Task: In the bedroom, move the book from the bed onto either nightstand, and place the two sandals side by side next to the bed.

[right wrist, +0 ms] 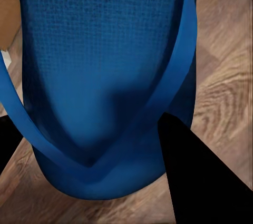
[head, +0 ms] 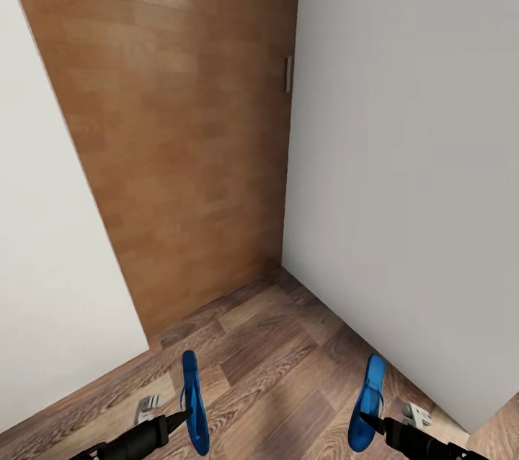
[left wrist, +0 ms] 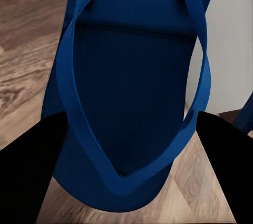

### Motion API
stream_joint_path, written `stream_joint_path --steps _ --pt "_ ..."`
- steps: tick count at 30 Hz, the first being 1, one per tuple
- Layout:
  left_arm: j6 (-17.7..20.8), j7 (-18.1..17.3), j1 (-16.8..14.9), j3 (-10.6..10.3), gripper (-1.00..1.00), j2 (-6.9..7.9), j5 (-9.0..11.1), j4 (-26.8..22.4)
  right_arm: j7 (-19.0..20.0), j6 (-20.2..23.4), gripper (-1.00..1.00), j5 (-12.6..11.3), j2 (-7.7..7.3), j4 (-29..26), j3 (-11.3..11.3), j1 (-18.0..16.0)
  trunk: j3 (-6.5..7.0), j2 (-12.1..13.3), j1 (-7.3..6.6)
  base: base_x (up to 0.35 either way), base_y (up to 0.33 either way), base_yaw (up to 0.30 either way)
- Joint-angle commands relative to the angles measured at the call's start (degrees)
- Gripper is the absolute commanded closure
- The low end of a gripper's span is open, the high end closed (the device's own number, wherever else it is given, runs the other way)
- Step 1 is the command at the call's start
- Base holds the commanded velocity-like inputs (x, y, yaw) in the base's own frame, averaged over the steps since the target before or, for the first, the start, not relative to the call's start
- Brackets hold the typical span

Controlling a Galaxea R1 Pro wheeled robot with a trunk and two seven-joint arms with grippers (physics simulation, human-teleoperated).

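a home interior, at a corner by a wooden door

wood-plank floor [head: 274, 345] in mixed brown tones runs up to a warm brown wooden door [head: 173, 121] standing between plain white walls [head: 411, 157]. a small metal handle [head: 288, 74] shows at the door's edge. two bright blue flip-flop sandals [head: 193, 402], household footwear, are held up above the planks. the flat shading and clean surfaces mark it as a simulator's render of a house.

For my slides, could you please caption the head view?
Each gripper, left and right, carries a blue sandal (left sandal, right sandal) above the wood floor facing a wooden door.
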Motion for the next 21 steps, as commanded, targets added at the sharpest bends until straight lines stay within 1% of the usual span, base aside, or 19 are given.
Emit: stream_joint_path --steps 1,10,16,21 --pt "0.6 -0.22 -0.01 0.09 1.0 -0.03 0.37 -0.01 0.01 0.63 1.0 -0.49 0.01 0.01 -0.15 -0.03 -0.05 -0.02 -0.01 0.0 0.0 -0.198" --pt "0.6 -0.22 -0.01 0.09 1.0 0.0 0.38 -0.01 0.04 0.63 1.0 -0.48 0.01 0.01 -0.15 -0.03 -0.05 -0.02 -0.01 0.003 0.0 -0.198" --pt "0.63 -0.22 -0.01 0.07 1.0 -0.04 0.34 -0.01 0.04 0.63 1.0 -0.48 0.01 0.01 -0.15 -0.03 -0.05 -0.02 -0.01 0.172 0.0 -0.196" --pt "0.61 -0.22 -0.01 0.09 1.0 -0.03 0.33 -0.01 0.04 0.63 1.0 -0.48 0.01 0.01 -0.15 -0.03 -0.05 -0.02 -0.01 0.034 0.0 -0.196"
